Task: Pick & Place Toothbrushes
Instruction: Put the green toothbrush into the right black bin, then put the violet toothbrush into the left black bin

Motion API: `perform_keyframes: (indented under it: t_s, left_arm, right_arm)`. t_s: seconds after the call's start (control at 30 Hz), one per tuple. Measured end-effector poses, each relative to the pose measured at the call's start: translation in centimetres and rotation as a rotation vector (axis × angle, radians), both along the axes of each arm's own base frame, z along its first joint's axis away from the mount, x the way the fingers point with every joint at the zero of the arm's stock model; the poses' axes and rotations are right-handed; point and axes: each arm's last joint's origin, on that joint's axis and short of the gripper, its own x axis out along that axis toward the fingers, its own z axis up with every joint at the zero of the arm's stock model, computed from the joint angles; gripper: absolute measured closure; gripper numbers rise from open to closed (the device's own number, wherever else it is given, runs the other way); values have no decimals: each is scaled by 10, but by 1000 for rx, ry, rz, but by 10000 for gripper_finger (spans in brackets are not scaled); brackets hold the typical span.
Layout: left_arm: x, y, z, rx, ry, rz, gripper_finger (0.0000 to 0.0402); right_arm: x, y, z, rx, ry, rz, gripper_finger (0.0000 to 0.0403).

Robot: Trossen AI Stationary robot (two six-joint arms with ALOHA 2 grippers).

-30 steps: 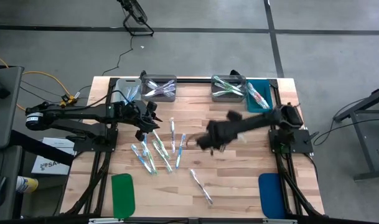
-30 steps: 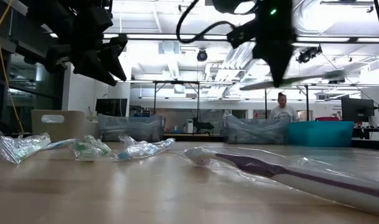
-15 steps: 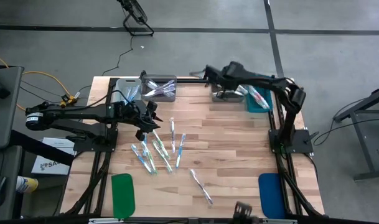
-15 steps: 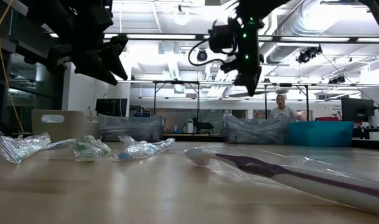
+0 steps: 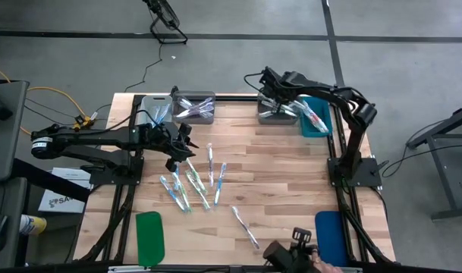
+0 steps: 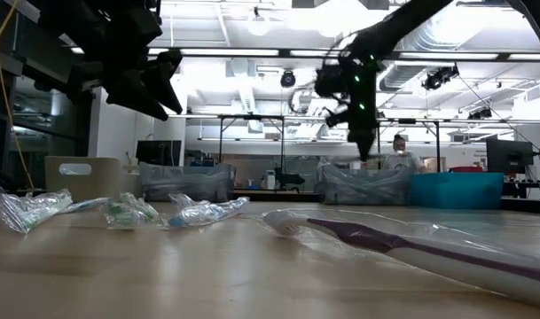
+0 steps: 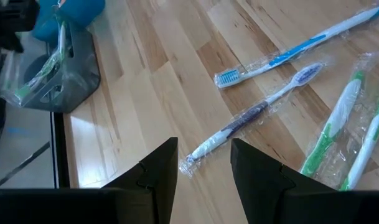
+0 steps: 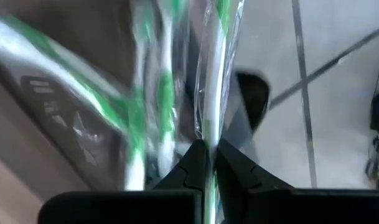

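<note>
Green-striped toothbrush (image 8: 215,74) pinched in right tool (image 8: 206,155) — pointing straight out; left tool (image 7: 203,163) gapes.

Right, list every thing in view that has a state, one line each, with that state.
left gripper: open, empty, hovering over the loose toothbrushes.
right gripper: shut on a green toothbrush, above the right grey bin.
green toothbrush: wrapped, pinched between the fingers, not yet dropped.
right grey bin: holds green toothbrushes.
left grey bin: holds toothbrushes.
loose toothbrushes: wrapped, lying flat on the table.
</note>
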Motion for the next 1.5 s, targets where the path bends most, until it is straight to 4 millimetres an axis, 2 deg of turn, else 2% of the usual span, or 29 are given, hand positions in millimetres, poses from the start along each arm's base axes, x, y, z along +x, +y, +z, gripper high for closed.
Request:
perform_keyframes:
  t_s: [0.23,0.43,0.73,0.83,1.0,1.17,1.3,1.5]
  left_arm:
    - [0,0,0,-15,-3,12,259]
    - [0,0,0,-17,-3,14,259]
    - [0,0,0,-19,-3,16,259]
    - [0,0,0,-19,-3,16,259]
    - [0,0,0,-19,-3,16,259]
    - [0,0,0,-27,-4,23,259]
    - [0,0,0,-34,-5,28,259]
    - [0,0,0,-37,-6,30,259]
  right_arm:
    - [-5,2,-32,24,-22,58,392]
    - [4,2,-33,-8,-92,106,393]
    - [5,2,-33,55,-159,133,392]
    - [3,0,-33,42,-157,103,372]
    - [4,2,-32,4,-121,89,308]
    - [2,10,-16,-11,-153,81,236]
    - [-5,22,9,-35,-216,40,187]
    - [-11,59,48,-5,-377,-33,161]
